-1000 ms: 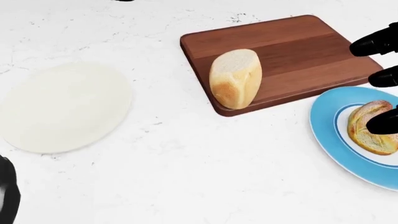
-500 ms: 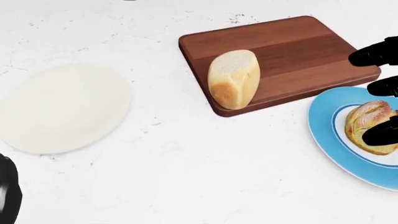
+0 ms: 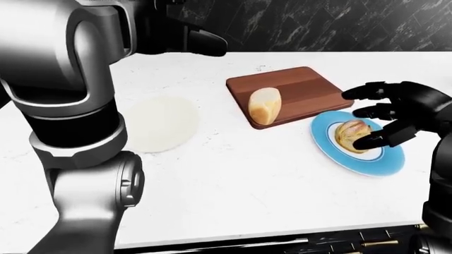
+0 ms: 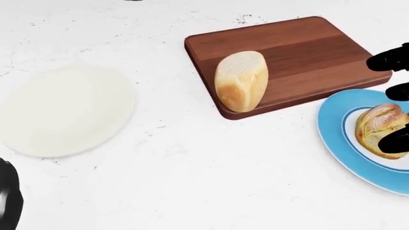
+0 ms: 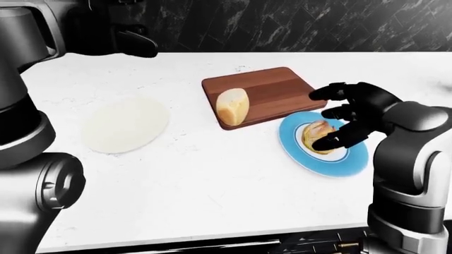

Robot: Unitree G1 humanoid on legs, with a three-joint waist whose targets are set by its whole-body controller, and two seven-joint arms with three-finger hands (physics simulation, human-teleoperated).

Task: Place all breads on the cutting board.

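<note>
Here, a white marble counter (image 3: 233, 169) holds a wooden cutting board (image 4: 300, 43) toward the upper right of the head view. One bread roll (image 4: 240, 80), pale and crusty, already lies on the board's left part, its lower end close to the board's near edge. Just below and right of the board, touching or nearly touching its corner, sits a blue-rimmed plate (image 4: 335, 139). On that plate rests the second bread, a golden twisted bun (image 4: 377, 125), not yet on the board.

The robot's right hand (image 5: 346, 119) reaches in from the right with three black fingers spread around the bun: two above it, toward the board, and one below. The fingers stand about the bun without closing on it, so the hand is open. The left hand (image 5: 131, 45) is raised at the upper left of the right-eye view, well away from the breads; whether it is open or closed I cannot tell.

A flat white disc (image 4: 64, 110), perhaps a tortilla or an empty plate, lies well to the left.

The risk, as I judge it, is a shallow pinch: the rounded bun could squirt out sideways, or the lower finger could catch the plate's rim and drag the plate into the board.
</note>
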